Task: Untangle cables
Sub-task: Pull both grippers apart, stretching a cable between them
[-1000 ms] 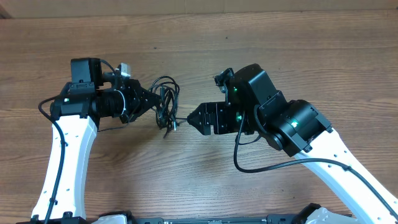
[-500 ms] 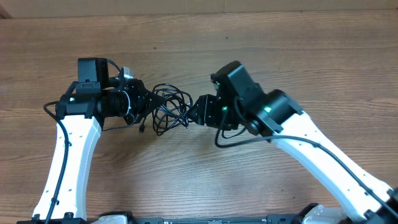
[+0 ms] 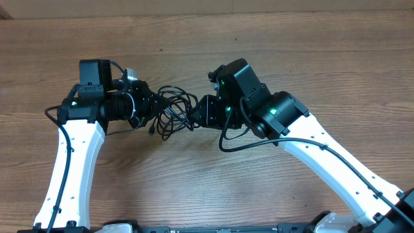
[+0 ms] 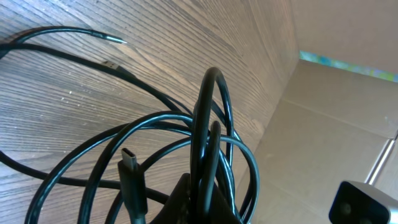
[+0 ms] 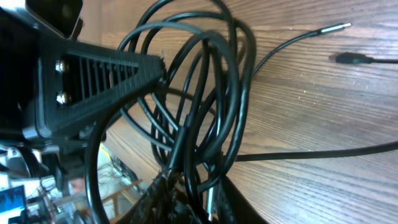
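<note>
A robotics lab bench: wooden table (image 3: 194,188) walled by cardboard panels (image 4: 323,149).

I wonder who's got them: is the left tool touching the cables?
Touching. In the left wrist view the cables sit pinched between the fingers of the left tool.

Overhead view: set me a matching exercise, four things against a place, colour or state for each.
Things:
1. left gripper
2. right gripper
3. cables
4. table

Descriptions:
A. brown wood grain
B. at the right side of the tangle
C. black loops between the two arms
D. shut on the left side of the tangle

Pairs: 1-D; 2-B; 3-C; 4-A
</note>
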You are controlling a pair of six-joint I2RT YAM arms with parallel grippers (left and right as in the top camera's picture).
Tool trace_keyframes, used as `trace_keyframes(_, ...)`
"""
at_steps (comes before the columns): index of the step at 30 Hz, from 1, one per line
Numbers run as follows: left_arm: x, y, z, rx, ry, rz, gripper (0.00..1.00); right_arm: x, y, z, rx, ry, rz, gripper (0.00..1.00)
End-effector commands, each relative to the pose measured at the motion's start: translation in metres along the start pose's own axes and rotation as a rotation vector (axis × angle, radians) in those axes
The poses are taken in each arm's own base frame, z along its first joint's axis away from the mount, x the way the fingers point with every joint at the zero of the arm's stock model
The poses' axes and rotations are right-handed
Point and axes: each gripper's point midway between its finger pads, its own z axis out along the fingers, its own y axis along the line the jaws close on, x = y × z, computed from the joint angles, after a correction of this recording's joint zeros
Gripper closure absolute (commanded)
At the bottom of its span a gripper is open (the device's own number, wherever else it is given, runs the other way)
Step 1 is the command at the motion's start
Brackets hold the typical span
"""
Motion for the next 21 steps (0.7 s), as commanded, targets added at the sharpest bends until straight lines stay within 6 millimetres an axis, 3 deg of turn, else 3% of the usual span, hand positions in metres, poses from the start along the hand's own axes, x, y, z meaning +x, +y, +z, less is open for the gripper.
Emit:
trace_keyframes(1, 0.005, -0.014, -0.002, 0.053, 0.034, -0.005, 0.96, 0.005, 0.012, -0.001, -0.047, 0.026, -0.070, 0.83)
trace_keyframes(4, 0.002, -0.016, -0.003, 0.061, 0.025, -0.006, 0.96, 0.018, 0.027, -0.002, -0.141, 0.102, -0.130, 0.95)
trace_keyframes(8, -0.014, -0.023, -0.003, 0.071, -0.049, -0.058, 0.93, 0.045, 0.053, -0.012, -0.332, 0.219, -0.343, 0.96)
trace_keyframes(10, -0.023, -0.030, -0.005, 0.098, -0.081, -0.062, 0.92, 0.054, 0.055, -0.014, -0.358, 0.248, -0.389, 0.96)
trace_keyframes(12, -0.035, -0.044, -0.010, 0.163, -0.116, -0.097, 0.91, 0.063, 0.048, -0.012, -0.335, 0.273, -0.438, 0.96)
trace_keyframes(16, -0.044, -0.066, -0.022, 0.273, -0.108, -0.135, 0.92, 0.060, 0.003, -0.003, -0.078, 0.255, -0.386, 0.96)
trace_keyframes(21, -0.011, -0.083, -0.026, 0.364, 0.075, -0.057, 0.94, 0.029, -0.055, -0.006, 0.288, 0.093, -0.189, 0.96)
